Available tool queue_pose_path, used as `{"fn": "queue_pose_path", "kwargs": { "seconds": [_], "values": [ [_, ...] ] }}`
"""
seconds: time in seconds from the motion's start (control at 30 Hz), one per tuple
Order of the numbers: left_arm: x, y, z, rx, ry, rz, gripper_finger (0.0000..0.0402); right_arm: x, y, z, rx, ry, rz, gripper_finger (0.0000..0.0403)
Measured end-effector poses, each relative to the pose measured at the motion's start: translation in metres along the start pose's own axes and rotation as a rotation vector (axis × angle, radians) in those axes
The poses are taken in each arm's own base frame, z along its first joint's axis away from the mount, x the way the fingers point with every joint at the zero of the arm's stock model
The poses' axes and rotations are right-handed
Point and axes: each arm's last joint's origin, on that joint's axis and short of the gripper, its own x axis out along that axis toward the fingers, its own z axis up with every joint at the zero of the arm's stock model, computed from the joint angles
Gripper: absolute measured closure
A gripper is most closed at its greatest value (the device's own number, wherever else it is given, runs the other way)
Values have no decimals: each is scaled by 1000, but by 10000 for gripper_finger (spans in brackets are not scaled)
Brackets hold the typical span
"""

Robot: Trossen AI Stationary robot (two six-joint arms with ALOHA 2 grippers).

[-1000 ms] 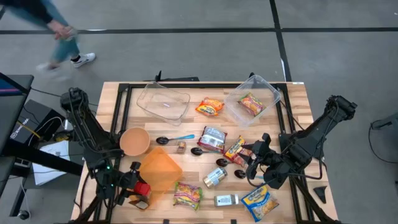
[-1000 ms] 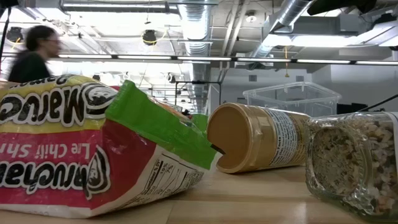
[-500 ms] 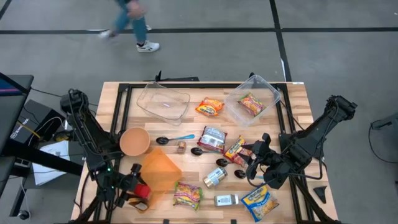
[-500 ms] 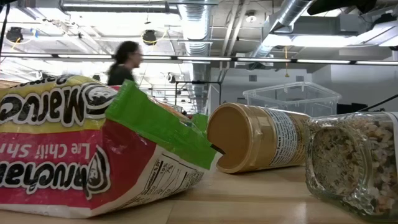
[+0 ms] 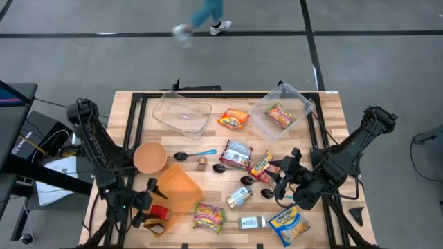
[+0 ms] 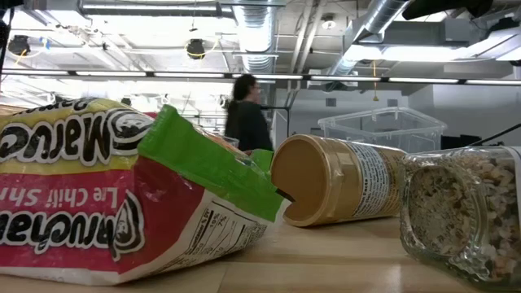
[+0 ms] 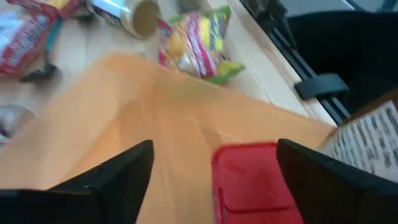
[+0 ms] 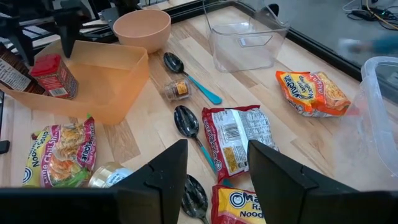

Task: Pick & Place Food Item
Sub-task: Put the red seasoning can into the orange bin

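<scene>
Both jaws apart: left gripper [image 5: 147, 205] over red-lidded jar [image 5: 158, 211], right gripper [image 5: 286, 174] idle.

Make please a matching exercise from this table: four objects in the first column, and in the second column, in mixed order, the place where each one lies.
Column 1
1. red-lidded container
2. noodle packet with green edge
3. peach bowl
4. packet with red and yellow print

Column 2
A. inside the clear tub at the far right corner
B. by the orange bin, in front of the left gripper
C. on the wood near the front edge, by the orange bin's corner
D. beside the black spoon with the blue handle

Pairs: 1-B, 2-C, 3-D, 4-A
</scene>
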Motion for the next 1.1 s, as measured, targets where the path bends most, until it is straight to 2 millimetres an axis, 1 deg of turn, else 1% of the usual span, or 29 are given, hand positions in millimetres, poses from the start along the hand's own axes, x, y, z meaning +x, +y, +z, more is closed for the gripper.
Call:
{"fn": "queue_pose_path", "kwargs": {
  "seconds": [0.13, 0.27, 0.37, 0.53, 0.57, 0.77, 0.97, 1.1],
  "values": [
    [-4, 2, 3, -17, -23, 1, 125, 0, 0, 0, 0, 0, 0, 239],
    [-3, 5, 5, -22, -33, 27, 186, 0, 0, 0, 0, 0, 0, 239],
    [0, 9, 5, -21, -12, 43, 249, 0, 0, 0, 0, 0, 0, 239],
    [6, 14, 2, -38, 48, 9, 374, 0, 0, 0, 0, 0, 0, 239],
    [8, 16, 0, -44, 65, 5, 387, 0, 0, 0, 0, 0, 0, 239],
    [14, 23, -9, -81, 133, -31, 399, 0, 0, 0, 0, 0, 0, 239],
    [16, 19, -11, -83, 125, -157, 400, 0, 0, 0, 0, 0, 0, 239],
    [16, 19, -13, -77, 126, -167, 400, 0, 0, 0, -1, 0, -1, 239]
  ]
}}
